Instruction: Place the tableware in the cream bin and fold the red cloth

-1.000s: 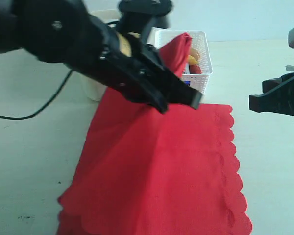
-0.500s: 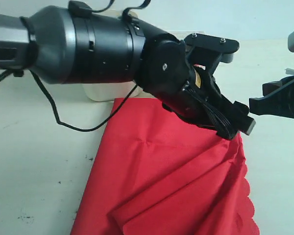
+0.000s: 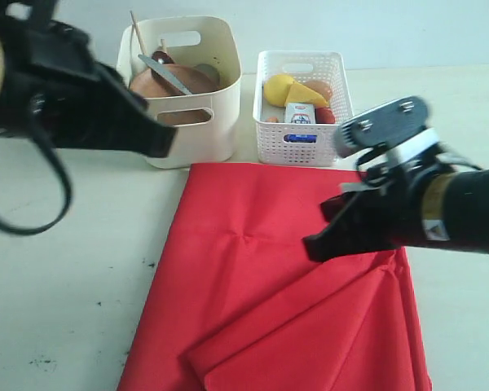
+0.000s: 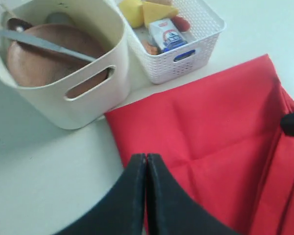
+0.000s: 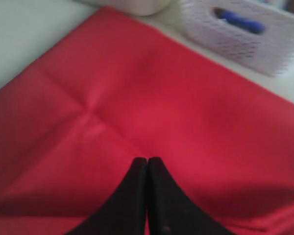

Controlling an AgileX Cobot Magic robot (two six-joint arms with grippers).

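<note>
The red cloth point(image 3: 253, 244) lies flat on the table, with a flap folded over its near right part point(image 3: 318, 334). Behind it stands the cream bin point(image 3: 204, 145), which holds the brown plate point(image 4: 49, 51), the silver knife point(image 4: 44, 43), the dark spoon point(image 4: 17, 23) and the chopsticks point(image 3: 136, 32). My left gripper point(image 4: 146, 157) is shut and empty, raised over the cloth's far left corner in front of the bin. My right gripper point(image 5: 147, 160) is shut and empty, and it hangs over the cloth's right half point(image 5: 137, 107).
A white lattice basket point(image 3: 303, 130) stands to the right of the cream bin. It holds yellow food and a blue-and-white milk carton point(image 4: 167, 33). Bare pale table point(image 3: 57, 277) lies to the left of the cloth, and more lies to the right.
My left arm has let go of the cloth and pulled back to the left. The cloth now lies folded on the table. My right arm has moved in over the cloth's right side.
</note>
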